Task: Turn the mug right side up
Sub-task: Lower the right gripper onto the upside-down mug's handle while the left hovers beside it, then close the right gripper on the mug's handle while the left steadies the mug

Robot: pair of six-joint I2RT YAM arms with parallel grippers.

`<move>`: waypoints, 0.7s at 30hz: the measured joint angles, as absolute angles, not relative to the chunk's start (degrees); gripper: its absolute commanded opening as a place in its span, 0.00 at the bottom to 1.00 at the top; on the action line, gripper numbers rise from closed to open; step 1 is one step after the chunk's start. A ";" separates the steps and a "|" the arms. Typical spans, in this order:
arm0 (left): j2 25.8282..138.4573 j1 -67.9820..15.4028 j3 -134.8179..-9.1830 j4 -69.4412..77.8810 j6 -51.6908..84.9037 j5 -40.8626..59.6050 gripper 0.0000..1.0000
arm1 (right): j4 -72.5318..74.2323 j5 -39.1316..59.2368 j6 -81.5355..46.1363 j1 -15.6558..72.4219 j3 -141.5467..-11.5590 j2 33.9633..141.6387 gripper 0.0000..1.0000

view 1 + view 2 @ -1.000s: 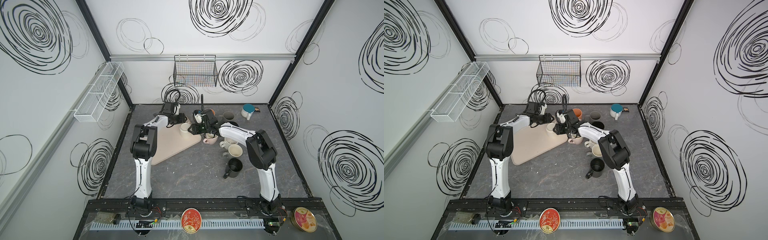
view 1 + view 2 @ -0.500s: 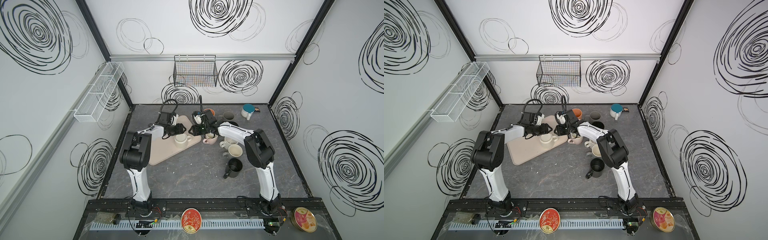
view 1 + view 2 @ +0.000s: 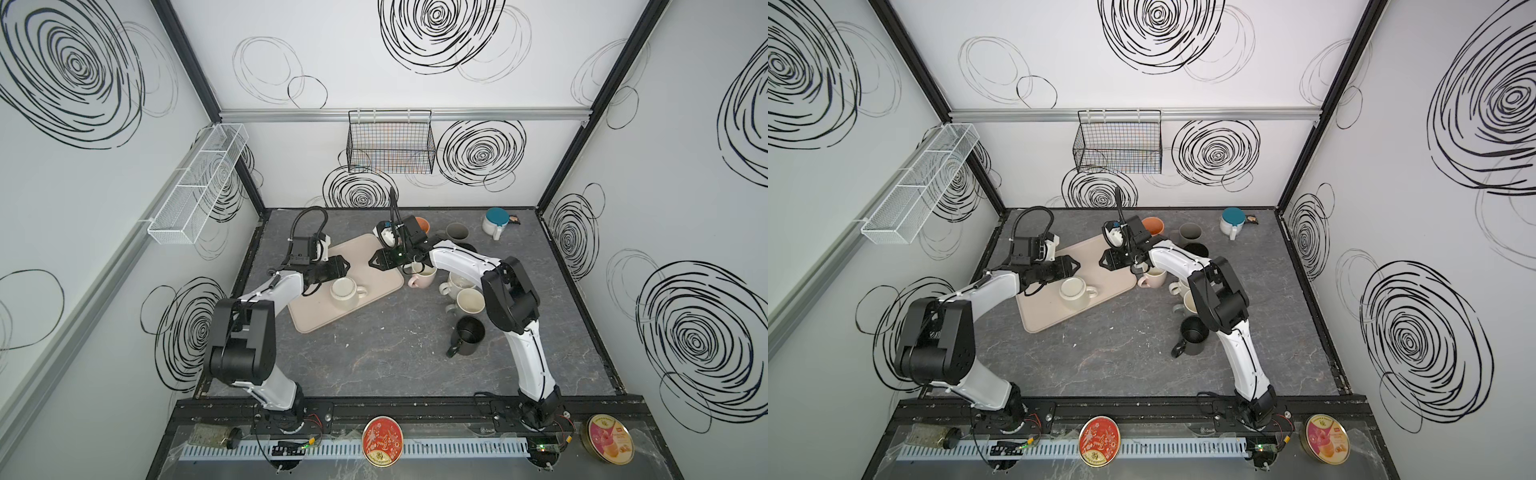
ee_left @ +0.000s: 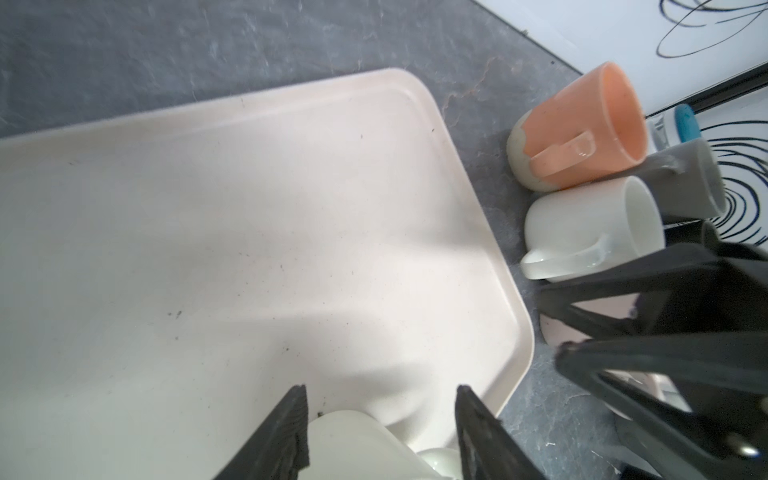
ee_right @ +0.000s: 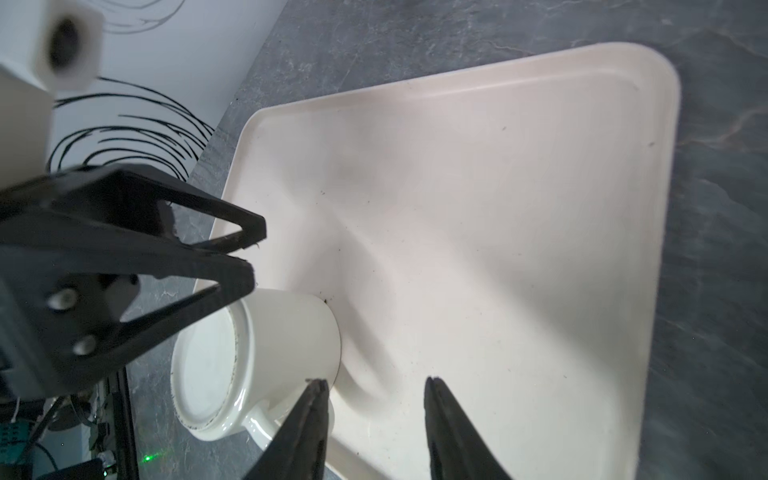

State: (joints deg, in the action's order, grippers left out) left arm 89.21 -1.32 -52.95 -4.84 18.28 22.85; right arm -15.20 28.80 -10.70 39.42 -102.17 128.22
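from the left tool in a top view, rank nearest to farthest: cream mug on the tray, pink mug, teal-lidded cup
1. cream mug, on the tray, right beside the left tool
2. pink mug, just off the tray's right edge
3. teal-lidded cup, far back right

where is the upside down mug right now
In both top views the cream mug sits upside down on the near half of the beige tray, left of centre, just in front of the left gripper.
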 measured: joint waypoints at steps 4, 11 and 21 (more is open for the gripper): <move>81.38 -1.02 -50.46 -6.70 18.02 20.93 0.60 | -19.25 29.21 -5.80 41.23 -105.34 130.39 0.43; 68.07 -0.54 -41.95 -11.31 19.00 18.44 0.60 | -24.05 28.93 4.27 44.45 -106.08 130.56 0.44; 60.34 -0.21 -36.86 -13.74 22.00 17.78 0.59 | -26.52 30.17 13.50 47.05 -104.95 129.16 0.46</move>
State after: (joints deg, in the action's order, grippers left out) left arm 60.34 -0.21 -36.86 -13.74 22.00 17.78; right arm -26.52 30.17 13.50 47.05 -104.95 129.16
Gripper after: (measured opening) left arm 0.594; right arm 0.456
